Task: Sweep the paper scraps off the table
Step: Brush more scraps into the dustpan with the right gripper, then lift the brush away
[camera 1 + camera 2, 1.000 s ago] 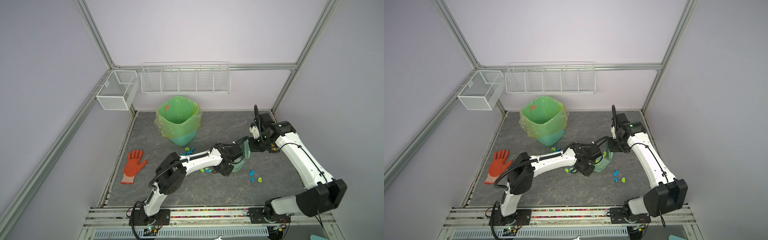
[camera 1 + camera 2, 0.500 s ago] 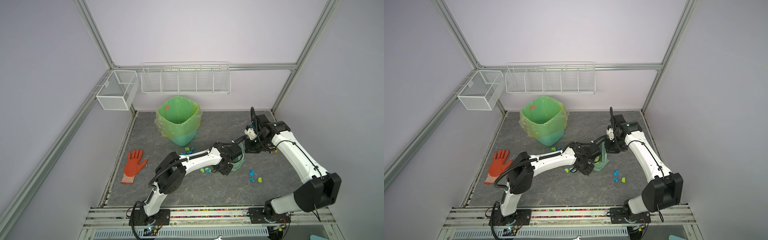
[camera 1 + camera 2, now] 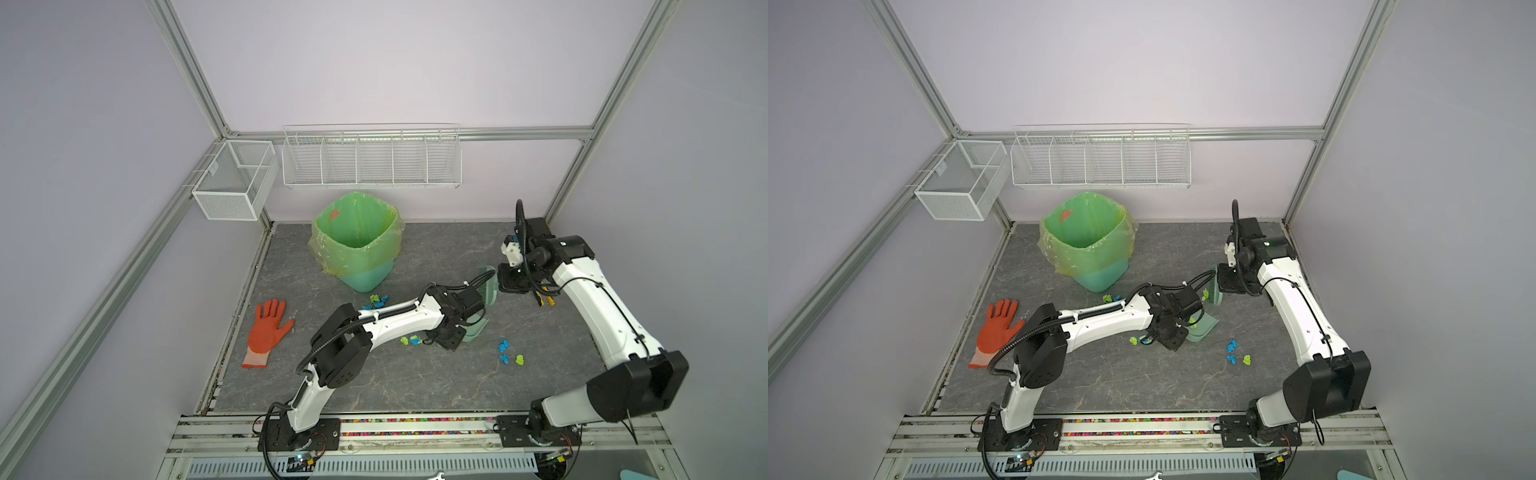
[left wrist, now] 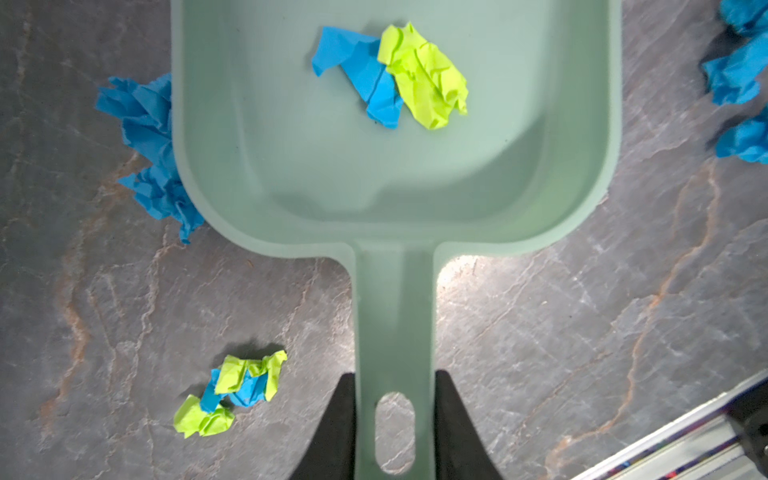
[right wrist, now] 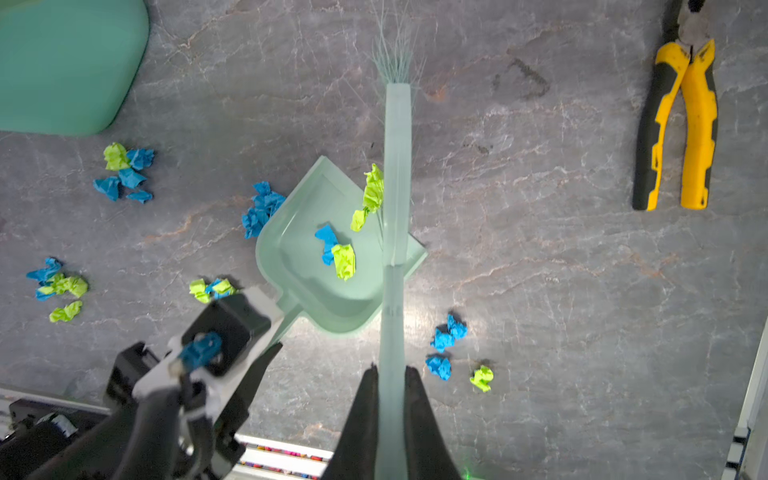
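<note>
Scraps inside dustpan: wrist views; glove: top views.

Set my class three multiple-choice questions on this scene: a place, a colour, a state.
1. The glove lies on the table's: A. left side; B. right side; C. middle.
2. The pliers' handles are: A. red; B. white; C. yellow and black.
3. The left gripper's jaws are: A. open, empty; B. shut on the dustpan's handle; C. hidden.
1 A: far left in both top views. 2 C: seen in the right wrist view. 3 B: both jaws press the handle.
</note>
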`<state>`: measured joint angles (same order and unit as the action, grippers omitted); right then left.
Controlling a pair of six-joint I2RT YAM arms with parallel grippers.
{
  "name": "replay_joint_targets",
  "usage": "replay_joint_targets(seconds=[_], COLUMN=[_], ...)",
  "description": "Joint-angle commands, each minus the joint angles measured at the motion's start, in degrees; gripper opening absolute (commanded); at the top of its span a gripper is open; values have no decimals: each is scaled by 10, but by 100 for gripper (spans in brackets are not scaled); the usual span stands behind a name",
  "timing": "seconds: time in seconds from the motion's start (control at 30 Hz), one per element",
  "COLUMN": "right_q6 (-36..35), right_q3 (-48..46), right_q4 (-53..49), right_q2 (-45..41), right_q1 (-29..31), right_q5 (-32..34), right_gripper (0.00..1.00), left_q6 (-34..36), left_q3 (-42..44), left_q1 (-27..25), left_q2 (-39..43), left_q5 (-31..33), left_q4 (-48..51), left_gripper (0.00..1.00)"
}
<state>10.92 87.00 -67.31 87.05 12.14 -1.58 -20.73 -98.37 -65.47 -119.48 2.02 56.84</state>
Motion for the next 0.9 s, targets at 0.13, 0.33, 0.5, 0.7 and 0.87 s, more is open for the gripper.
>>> replay_joint_targets(seconds=[0.13, 0.33, 0.5, 0.7, 0.87], right_q6=[-59, -78, -83, -69, -44], right_q3=[38, 34, -26, -83, -127], right_q4=[41, 2, -22, -43, -47], right_q2=[61, 93, 55, -42, -135], right_q1=[0, 25, 37, 64, 68], right_q5=[-5, -4, -15, -58, -94], right_gripper=[7, 7, 7, 7, 7], left_q6=[0, 0, -2, 8, 13], left_q3=[-6, -14, -34, -49, -45], left_q1=[2, 2, 3, 4, 4], left_q2=[-5, -12, -25, -34, -35], left_q5=[-3, -2, -1, 4, 10], left_q4=[11, 14, 12, 15, 13], left_gripper=[10, 10, 10, 10, 10])
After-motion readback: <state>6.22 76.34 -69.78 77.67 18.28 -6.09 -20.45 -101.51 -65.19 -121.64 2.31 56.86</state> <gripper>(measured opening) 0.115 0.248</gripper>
